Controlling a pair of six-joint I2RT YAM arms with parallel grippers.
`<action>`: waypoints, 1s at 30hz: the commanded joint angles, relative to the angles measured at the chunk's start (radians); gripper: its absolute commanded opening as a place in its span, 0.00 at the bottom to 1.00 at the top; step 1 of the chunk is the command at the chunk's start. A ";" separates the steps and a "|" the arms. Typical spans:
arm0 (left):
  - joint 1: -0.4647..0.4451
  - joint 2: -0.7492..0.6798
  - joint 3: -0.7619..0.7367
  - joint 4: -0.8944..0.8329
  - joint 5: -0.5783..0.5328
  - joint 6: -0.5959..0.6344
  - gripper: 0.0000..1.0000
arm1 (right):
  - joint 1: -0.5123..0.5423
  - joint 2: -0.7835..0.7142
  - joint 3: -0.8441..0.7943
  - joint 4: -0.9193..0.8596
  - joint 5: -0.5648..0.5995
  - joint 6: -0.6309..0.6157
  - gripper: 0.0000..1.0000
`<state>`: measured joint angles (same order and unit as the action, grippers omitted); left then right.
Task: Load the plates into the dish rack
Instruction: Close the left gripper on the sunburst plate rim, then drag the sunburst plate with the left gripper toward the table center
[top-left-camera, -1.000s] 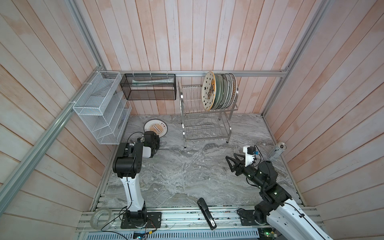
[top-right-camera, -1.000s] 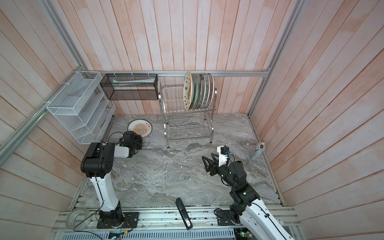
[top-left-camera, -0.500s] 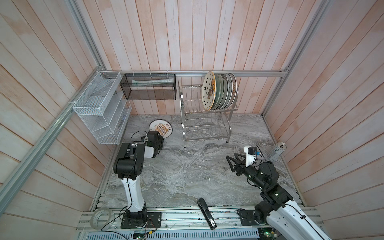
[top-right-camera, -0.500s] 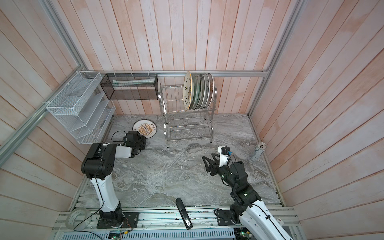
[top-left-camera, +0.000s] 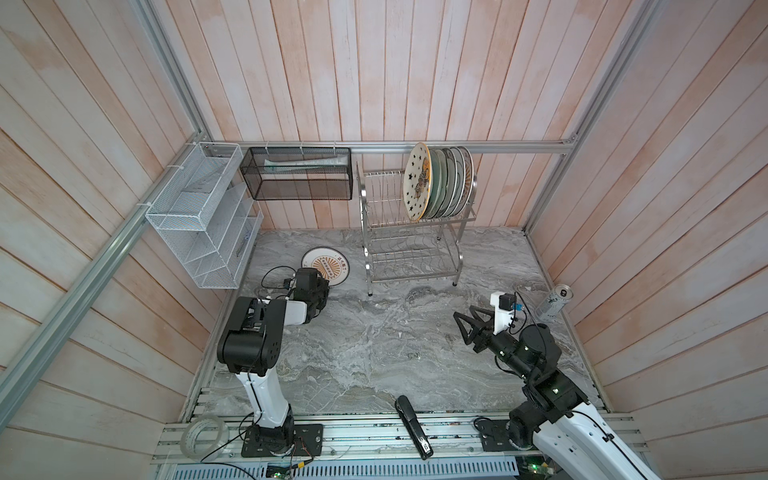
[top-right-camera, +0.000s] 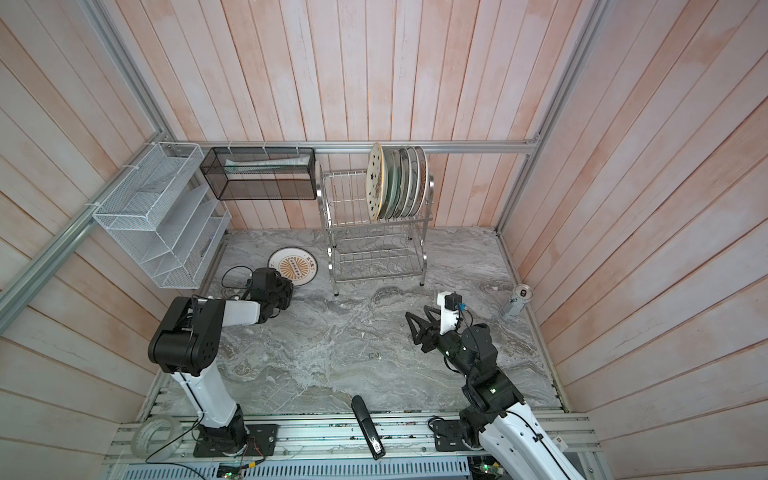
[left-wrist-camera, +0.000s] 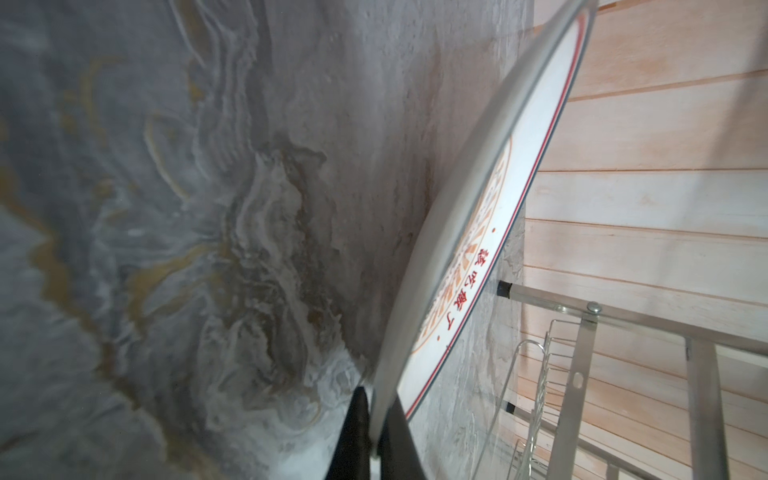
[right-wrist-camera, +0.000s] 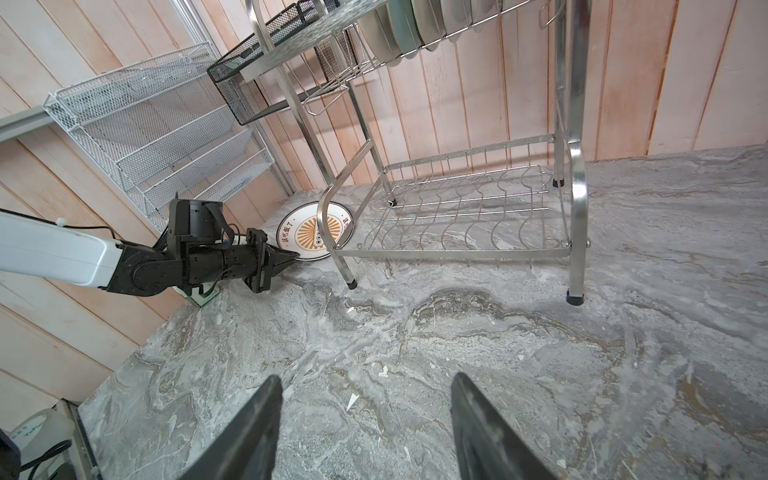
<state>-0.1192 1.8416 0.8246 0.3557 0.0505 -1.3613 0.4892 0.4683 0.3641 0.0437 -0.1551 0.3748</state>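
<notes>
A white plate with an orange sunburst (top-left-camera: 327, 266) (top-right-camera: 293, 266) (right-wrist-camera: 309, 237) lies low over the marble table, just left of the dish rack (top-left-camera: 411, 249) (top-right-camera: 376, 253) (right-wrist-camera: 457, 208). My left gripper (top-left-camera: 322, 286) (top-right-camera: 286, 286) (left-wrist-camera: 376, 415) (right-wrist-camera: 291, 258) is shut on its near rim; the rim (left-wrist-camera: 415, 291) sits between the two black fingers. Several plates (top-left-camera: 436, 183) (top-right-camera: 395, 185) stand upright in the rack's upper tier, a star-printed one in front. My right gripper (top-left-camera: 461, 328) (top-right-camera: 411, 328) (right-wrist-camera: 365, 386) hangs open over bare table, holding nothing.
A white mesh organizer (top-left-camera: 203, 216) and a black mesh basket (top-left-camera: 297, 172) hang on the walls left of the rack. A drink can (top-left-camera: 557, 301) stands by the right wall. A black stapler-like tool (top-left-camera: 413, 428) and a tape roll (top-left-camera: 205, 432) lie at the front rail.
The left gripper has dragged the sunburst plate to the right, closer to the dish rack. The right arm has stayed still.
</notes>
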 joint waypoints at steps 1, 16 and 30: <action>-0.007 -0.020 -0.061 -0.106 0.026 0.070 0.00 | -0.005 -0.013 0.034 -0.024 0.001 0.018 0.65; -0.072 -0.293 -0.293 -0.223 0.049 0.115 0.00 | -0.005 -0.016 0.046 -0.019 -0.008 0.028 0.65; -0.172 -0.606 -0.494 -0.431 0.109 0.142 0.00 | -0.005 0.002 0.039 0.013 -0.019 0.046 0.65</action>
<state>-0.2481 1.2362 0.3656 0.0986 0.1360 -1.2701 0.4889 0.4637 0.3809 0.0322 -0.1589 0.4038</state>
